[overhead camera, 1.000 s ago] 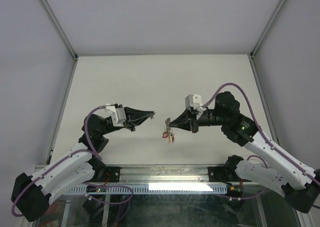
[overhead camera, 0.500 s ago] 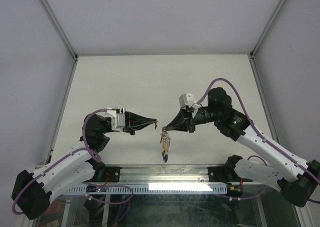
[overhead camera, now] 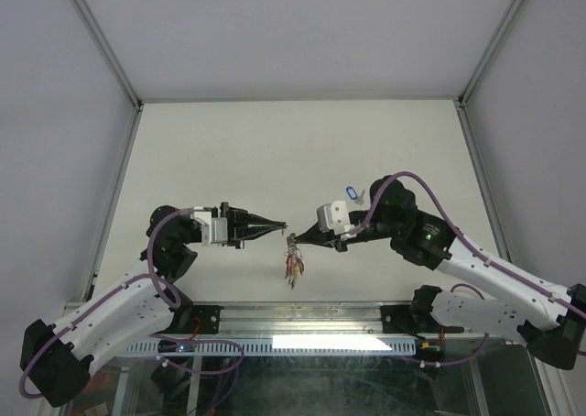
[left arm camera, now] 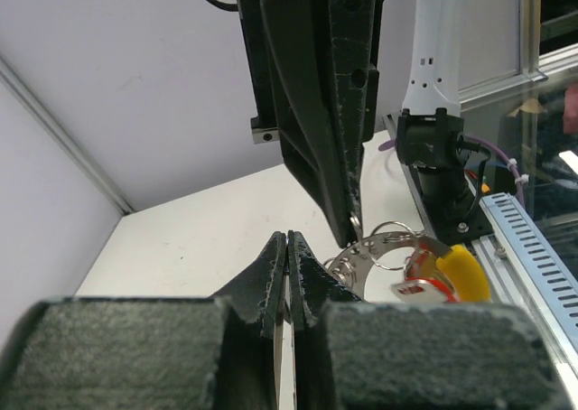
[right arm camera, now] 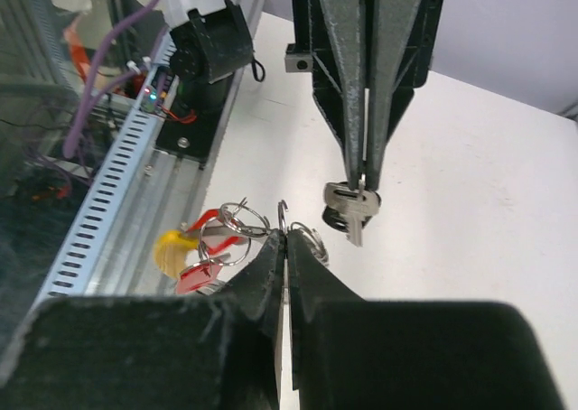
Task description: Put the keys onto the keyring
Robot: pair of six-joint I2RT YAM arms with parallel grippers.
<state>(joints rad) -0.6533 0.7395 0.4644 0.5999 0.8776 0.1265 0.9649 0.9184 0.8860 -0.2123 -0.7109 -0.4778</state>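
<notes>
My right gripper is shut on the thin silver keyring, held above the table. Keys with red and yellow tags hang from the ring in a bunch. Facing it tip to tip, my left gripper is shut on a small silver key, which sits just beside the ring and does not touch it. A blue-tagged key lies on the table behind the right arm.
The white table is walled by grey panels and metal posts. A metal rail with a slotted cable duct runs along the near edge, between the arm bases.
The right gripper has swung left and nearer with the ring, and the key bunch now hangs lower. The left gripper moved slightly nearer. The blue-tagged key has come into view.
</notes>
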